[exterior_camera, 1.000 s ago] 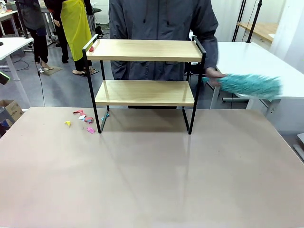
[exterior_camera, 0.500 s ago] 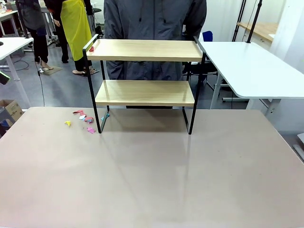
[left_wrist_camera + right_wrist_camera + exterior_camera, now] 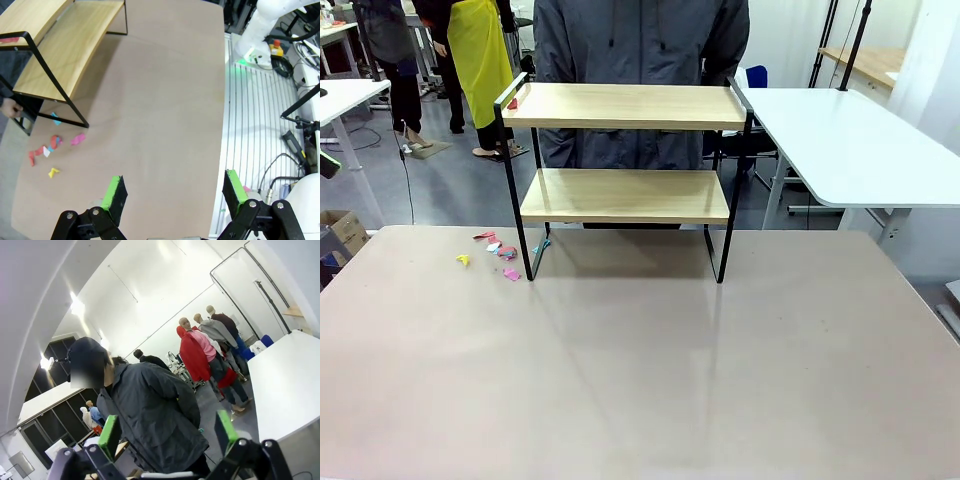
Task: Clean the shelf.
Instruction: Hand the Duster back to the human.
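Gone is the person's teal duster; shelf [image 3: 625,150] stands untouched, both tools [image 3: 172,192] [image 3: 167,432] gaping, empty.

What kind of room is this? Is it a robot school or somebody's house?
Probably a robot lab or workshop, not a house. A robot pincer with green pads hangs over a big table, a white robot arm base sits beside cables, and more white work tables stand around the small wooden shelf.

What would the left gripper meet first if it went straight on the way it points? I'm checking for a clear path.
Probably the bare table: the open left gripper points down at it, right of the paper scraps and short of the shelf. Depth is unclear.
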Motion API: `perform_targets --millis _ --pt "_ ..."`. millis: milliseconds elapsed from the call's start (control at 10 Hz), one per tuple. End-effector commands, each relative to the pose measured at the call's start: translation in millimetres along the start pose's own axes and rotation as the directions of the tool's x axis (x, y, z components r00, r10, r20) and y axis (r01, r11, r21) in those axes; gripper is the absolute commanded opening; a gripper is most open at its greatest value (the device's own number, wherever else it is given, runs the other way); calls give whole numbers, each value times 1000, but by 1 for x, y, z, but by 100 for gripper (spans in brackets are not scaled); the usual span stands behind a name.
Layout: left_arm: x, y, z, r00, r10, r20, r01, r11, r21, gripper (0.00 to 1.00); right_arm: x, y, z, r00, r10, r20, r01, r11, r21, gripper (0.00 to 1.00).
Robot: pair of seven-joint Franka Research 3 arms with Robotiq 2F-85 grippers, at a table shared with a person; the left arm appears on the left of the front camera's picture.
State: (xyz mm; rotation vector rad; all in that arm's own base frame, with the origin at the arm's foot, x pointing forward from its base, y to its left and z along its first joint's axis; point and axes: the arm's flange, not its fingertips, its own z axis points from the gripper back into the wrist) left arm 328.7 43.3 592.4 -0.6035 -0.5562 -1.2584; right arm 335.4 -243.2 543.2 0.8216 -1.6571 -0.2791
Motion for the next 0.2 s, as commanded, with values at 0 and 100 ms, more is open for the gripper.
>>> perform_targets --millis 0,100 --pt "2 -1 0 1000 6 21 -6 1000 -7 100 -1 2 1 1000 11 1 -11 1000 -12 100" --pt "2 -1 0 1000 6 21 -6 1000 -7 100 -1 2 1 1000 11 1 -11 1000 -12 100"
